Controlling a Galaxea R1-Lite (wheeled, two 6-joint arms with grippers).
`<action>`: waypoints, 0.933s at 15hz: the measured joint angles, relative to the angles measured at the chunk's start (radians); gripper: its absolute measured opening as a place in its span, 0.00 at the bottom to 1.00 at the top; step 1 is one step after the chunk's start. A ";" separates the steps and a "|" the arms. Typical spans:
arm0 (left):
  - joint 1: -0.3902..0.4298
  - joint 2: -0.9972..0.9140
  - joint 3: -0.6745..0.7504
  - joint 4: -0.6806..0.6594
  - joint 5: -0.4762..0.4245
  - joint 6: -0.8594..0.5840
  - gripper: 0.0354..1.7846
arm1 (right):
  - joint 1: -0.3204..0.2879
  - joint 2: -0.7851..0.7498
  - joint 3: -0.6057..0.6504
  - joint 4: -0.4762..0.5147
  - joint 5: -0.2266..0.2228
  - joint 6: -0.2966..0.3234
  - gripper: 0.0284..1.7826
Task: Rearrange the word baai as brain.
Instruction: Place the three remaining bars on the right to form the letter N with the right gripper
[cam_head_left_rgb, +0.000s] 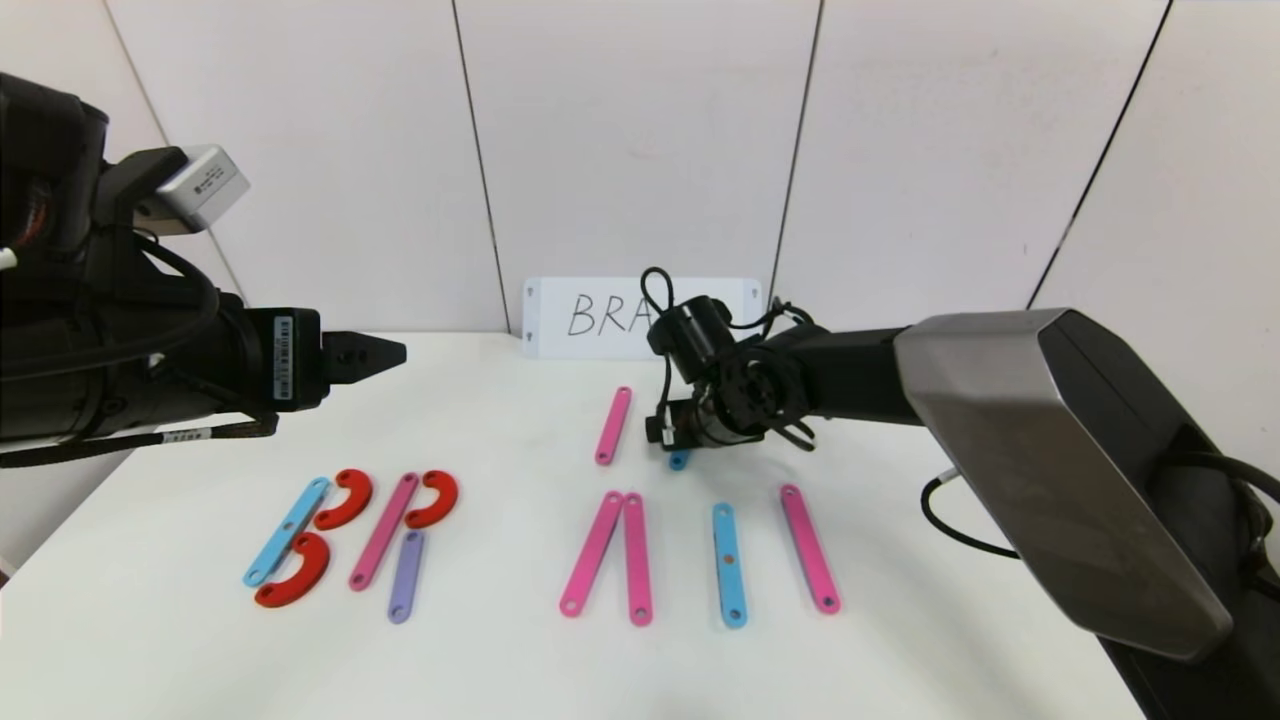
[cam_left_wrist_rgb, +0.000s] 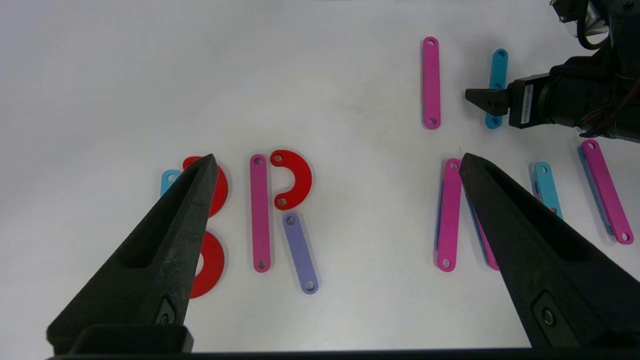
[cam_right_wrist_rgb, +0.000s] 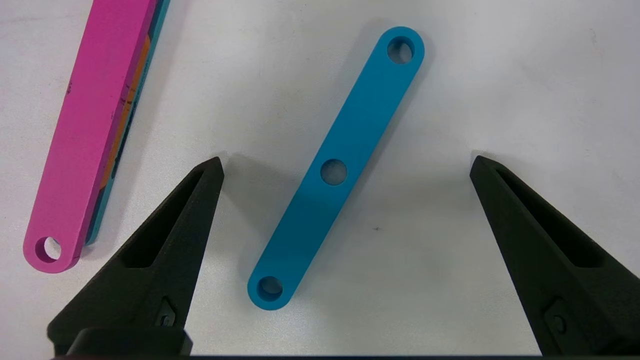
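Your right gripper (cam_right_wrist_rgb: 345, 165) hovered, fingers spread, over the blue strip (cam_right_wrist_rgb: 336, 170) at frame centre. Risk: the flat strip could skid into the pink strip (cam_right_wrist_rgb: 90, 135). Left gripper (cam_head_left_rgb: 385, 354) idled, released.

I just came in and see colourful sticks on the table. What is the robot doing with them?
It is spelling a word with flat strips and red curves. B and R are done on the table. The right end effector, open, hovers over a loose blue strip beside a spare pink strip. The left end effector, also open, waits above the letters.
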 joint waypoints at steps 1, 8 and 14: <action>0.000 0.000 0.000 0.000 0.000 0.000 0.94 | 0.000 0.001 0.000 -0.002 0.000 0.000 0.96; 0.001 0.000 -0.001 0.000 0.000 0.000 0.94 | -0.003 0.001 0.000 -0.006 0.000 0.000 0.96; 0.001 0.000 -0.001 0.000 0.000 0.000 0.94 | -0.003 0.001 0.000 -0.006 0.000 0.001 0.96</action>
